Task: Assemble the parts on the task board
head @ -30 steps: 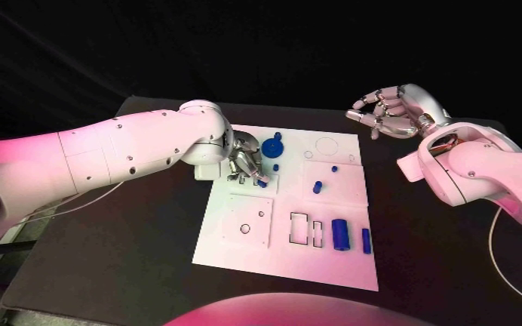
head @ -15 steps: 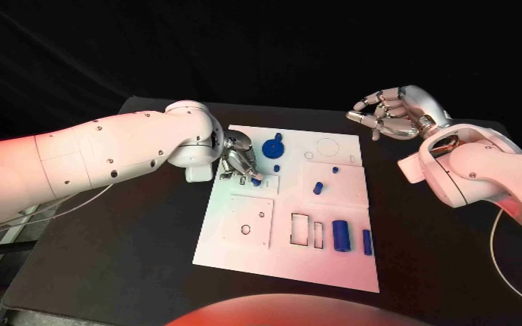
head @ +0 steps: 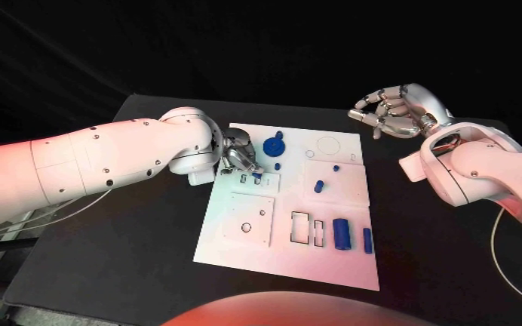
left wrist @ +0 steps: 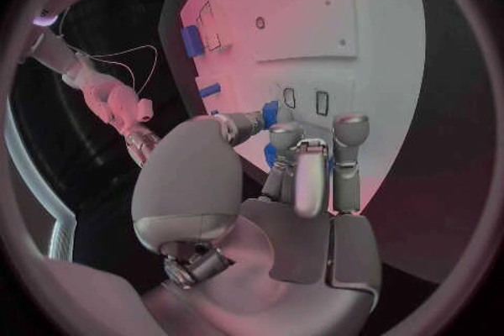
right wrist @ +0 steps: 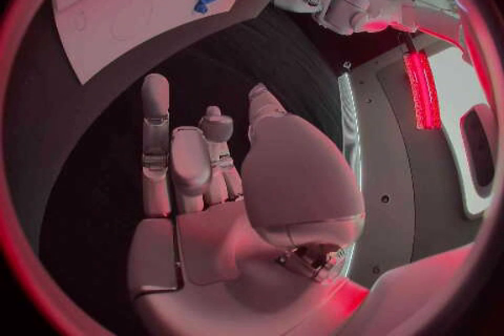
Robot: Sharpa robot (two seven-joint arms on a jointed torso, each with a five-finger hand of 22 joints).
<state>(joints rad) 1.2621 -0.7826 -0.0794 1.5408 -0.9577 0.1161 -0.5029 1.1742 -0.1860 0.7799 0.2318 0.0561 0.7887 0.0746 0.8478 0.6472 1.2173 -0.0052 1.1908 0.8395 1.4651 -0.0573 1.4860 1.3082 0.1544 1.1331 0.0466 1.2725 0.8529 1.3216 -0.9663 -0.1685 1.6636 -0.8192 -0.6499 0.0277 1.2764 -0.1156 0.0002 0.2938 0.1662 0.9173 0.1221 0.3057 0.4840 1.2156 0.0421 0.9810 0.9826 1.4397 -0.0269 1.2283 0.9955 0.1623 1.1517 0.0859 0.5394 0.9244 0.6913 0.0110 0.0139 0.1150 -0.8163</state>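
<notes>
Right now I see the left hand point(head: 239, 161) down at the upper left of the task board point(head: 327, 266), its fingertips point(left wrist: 281, 132) curled above the plate. From the left wrist view a small blue part point(left wrist: 270, 112) sits between the thumb and the fingers, touching them, so I read it as pinched, just beside two small rectangular slots point(left wrist: 305, 100) in the board. In the head view a bit of that blue shows at the fingertips, above a square outlined panel point(head: 248, 220).

Over at the right of the frame, the right hand point(head: 394, 113) hovers above the bare black table point(head: 142, 213), off the board's upper right corner, fingers loosely curled and holding nothing.

On the board, a round blue disc point(head: 272, 146) lies near the top edge, with a tiny blue peg point(head: 276, 166) just below it. Toward the middle sit a small blue piece point(head: 335, 168) and a blue stub point(head: 317, 186). At lower right, a blue cylinder point(head: 340, 234) and a slimmer blue bar point(head: 366, 240) lie side by side, near two rectangular cutouts point(head: 305, 229).
</notes>
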